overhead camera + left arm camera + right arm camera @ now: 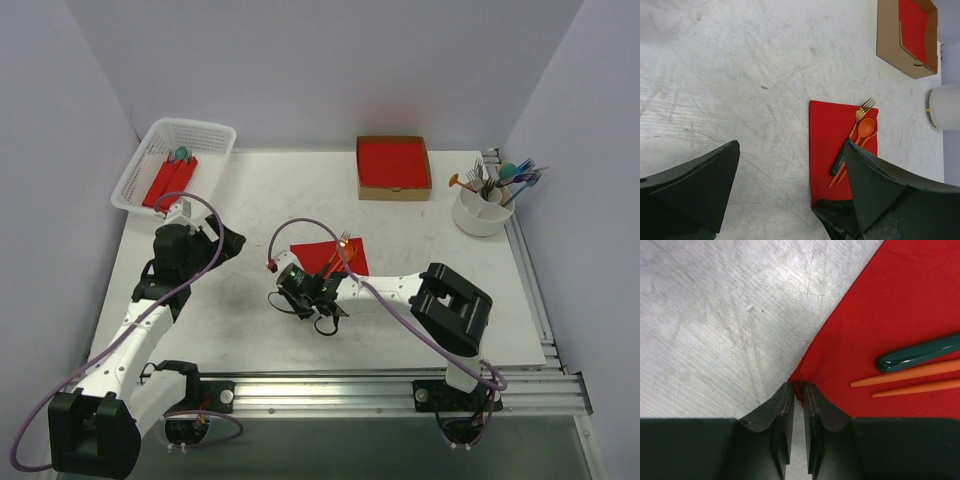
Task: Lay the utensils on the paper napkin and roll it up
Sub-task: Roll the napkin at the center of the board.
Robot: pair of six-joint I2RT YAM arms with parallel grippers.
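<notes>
**A:** Top external view first: what sits on the table, left to right?

**B:** A white basket (130, 180) is at the far-left corner, with red bundles in it. My left jaws hang over bare table, spread wide and holding nothing. Near the middle the paper napkin (318, 256) lies flat. The utensils (862, 131) rest on it side by side: a dark-green-handled fork (850, 137) and two orange utensils (866, 128).

**A:** And your right jaws?

**B:** They are down at the napkin's near-left corner, closed to a thin slit, with the red corner pinched between the tips. Further right, a cardboard box (395, 194) of red sheets sits by the far edge. A white cup (478, 220) of spare cutlery stands towards the far-right corner.
</notes>
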